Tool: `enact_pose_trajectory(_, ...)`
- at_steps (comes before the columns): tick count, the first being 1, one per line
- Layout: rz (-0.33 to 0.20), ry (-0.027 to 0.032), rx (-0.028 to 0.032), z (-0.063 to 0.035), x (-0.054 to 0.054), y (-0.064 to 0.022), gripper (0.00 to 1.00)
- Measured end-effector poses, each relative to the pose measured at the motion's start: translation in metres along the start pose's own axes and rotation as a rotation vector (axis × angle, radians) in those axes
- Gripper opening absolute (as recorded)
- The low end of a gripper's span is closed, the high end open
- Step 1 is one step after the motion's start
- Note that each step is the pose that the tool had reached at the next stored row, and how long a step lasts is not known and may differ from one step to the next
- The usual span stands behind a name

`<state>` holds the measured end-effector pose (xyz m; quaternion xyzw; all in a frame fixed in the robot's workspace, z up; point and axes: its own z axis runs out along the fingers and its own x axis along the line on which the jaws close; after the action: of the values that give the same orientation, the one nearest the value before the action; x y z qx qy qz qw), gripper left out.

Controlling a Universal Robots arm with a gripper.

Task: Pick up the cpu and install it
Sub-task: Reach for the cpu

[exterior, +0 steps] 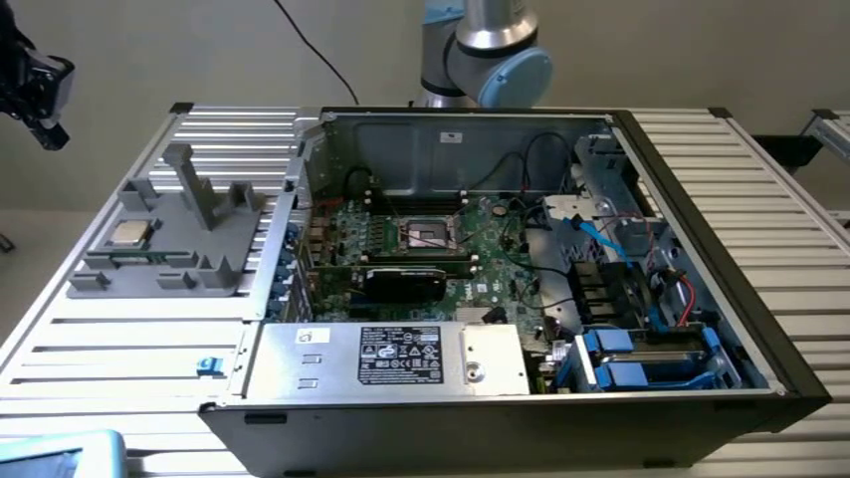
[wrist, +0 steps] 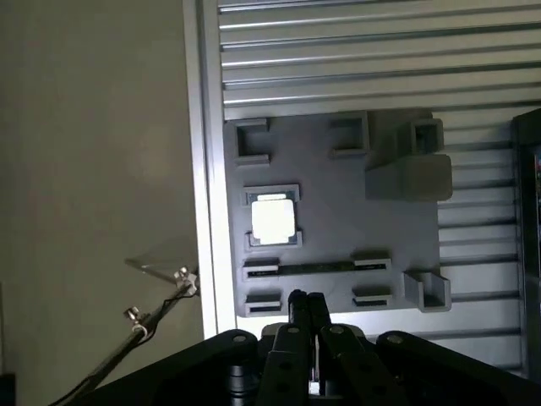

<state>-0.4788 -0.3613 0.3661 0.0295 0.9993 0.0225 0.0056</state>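
The cpu (exterior: 129, 234) lies flat in a little square nest on the grey holder (exterior: 199, 249) — a small shiny square with its silver side up. It sits near the holder's edge that is farthest from the computer case (exterior: 531, 299). Nothing touches it.

The gripper (wrist: 307, 300) hangs well above the holder, over one edge of it and a bit off to the side of the cpu. Its two black fingers (wrist: 297, 311) are pressed close together with nothing between them — it has hold of nothing.

The holder rests on the silver slatted tabletop (exterior: 133, 349). One tall grey post stands up from the holder, on the part away from the cpu.

The computer case stands just beside the holder, on the exterior view's right of it, and its open side shows the inside. In there, away from the holder, is a green board (exterior: 499, 249) with a square black-framed socket (exterior: 428, 234). A silver box with a black label (exterior: 398, 357) sits in the case too.
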Motion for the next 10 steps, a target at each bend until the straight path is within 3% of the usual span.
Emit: enact_pose_trajectory(10, -0.036, 0.0061, -0.0001, 0.0026, 0.0044, 0.0082, 0.12)
